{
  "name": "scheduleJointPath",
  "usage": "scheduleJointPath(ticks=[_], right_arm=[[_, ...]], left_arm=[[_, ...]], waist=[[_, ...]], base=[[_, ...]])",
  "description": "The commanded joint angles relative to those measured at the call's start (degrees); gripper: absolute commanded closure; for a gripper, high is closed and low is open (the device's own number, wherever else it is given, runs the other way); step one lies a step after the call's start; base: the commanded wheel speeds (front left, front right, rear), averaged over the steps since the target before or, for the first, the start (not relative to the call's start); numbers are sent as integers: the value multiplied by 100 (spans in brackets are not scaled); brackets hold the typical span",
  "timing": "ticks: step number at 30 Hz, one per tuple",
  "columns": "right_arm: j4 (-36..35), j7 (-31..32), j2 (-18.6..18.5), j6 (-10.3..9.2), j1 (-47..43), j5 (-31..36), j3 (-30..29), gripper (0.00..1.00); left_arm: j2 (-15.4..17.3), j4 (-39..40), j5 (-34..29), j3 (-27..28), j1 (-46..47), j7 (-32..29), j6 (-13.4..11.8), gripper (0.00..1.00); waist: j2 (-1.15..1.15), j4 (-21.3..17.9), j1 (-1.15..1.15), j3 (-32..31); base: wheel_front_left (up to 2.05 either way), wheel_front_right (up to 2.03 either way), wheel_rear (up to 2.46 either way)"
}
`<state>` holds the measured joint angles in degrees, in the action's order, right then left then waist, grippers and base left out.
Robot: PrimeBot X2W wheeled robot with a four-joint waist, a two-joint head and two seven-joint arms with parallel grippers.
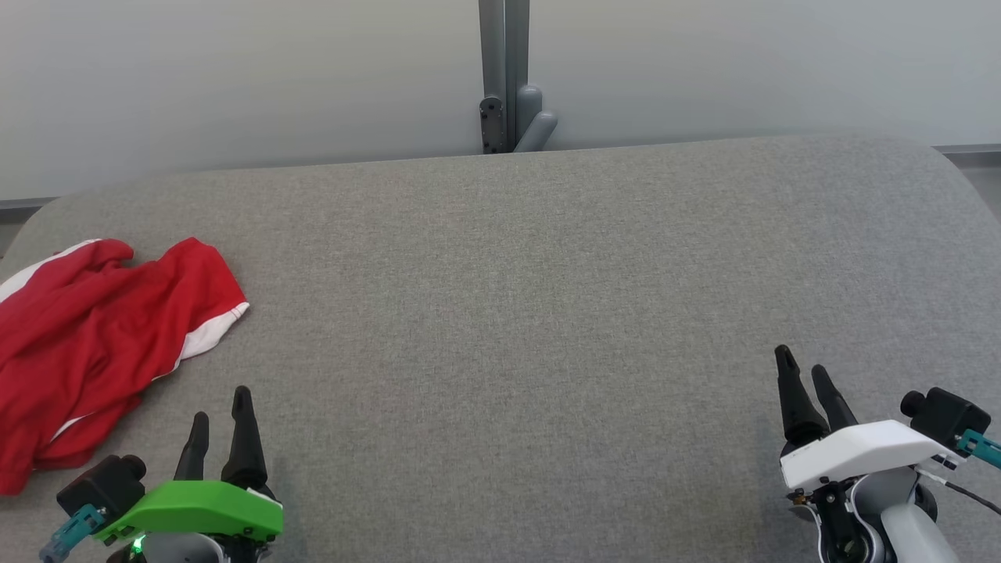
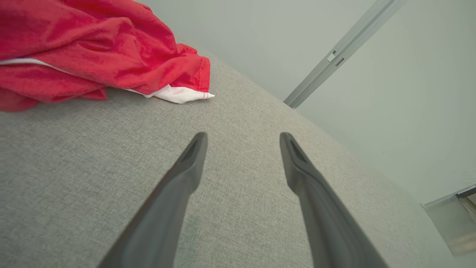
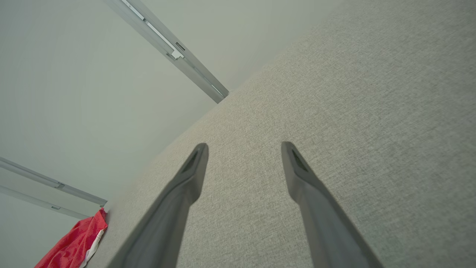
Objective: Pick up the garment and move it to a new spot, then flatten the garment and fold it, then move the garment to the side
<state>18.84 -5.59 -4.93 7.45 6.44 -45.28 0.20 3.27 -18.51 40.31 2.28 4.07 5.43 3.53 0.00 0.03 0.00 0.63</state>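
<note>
A red garment [image 1: 94, 336] with white trim lies crumpled at the left edge of the grey fabric table [image 1: 516, 313]. The left wrist view has the garment [image 2: 93, 48] at its top left, and the right wrist view catches the garment [image 3: 74, 243] small at its bottom left. My left gripper [image 1: 220, 405], under its green housing, hovers open just right of and nearer than the garment, touching nothing. Between its fingers [image 2: 243, 137] there is only bare table. My right gripper [image 1: 799, 361], with a white housing, stands open at the lower right, and its fingers [image 3: 243, 147] hold nothing.
A grey metal post [image 1: 504, 74] rises against the pale wall behind the table's far edge. The table's corners are rounded, and the garment reaches past the left border of the head view.
</note>
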Motion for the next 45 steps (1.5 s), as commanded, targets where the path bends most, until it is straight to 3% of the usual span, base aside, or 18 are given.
scheduleJointPath(ticks=[1, 45], right_arm=[[-71, -77, -46, 3, 145, 236, -22, 0], [96, -690, -20, 4, 116, 2780, 31, 0]], left_arm=[[72, 67, -212, 20, -12, 74, -46, 0], [72, -112, -2757, -139, -127, 700, -242, 0]], waist=[[0, -1, 0, 2], [0, 6, 0, 55]], base=[[0, 0, 0], [0, 0, 0]])
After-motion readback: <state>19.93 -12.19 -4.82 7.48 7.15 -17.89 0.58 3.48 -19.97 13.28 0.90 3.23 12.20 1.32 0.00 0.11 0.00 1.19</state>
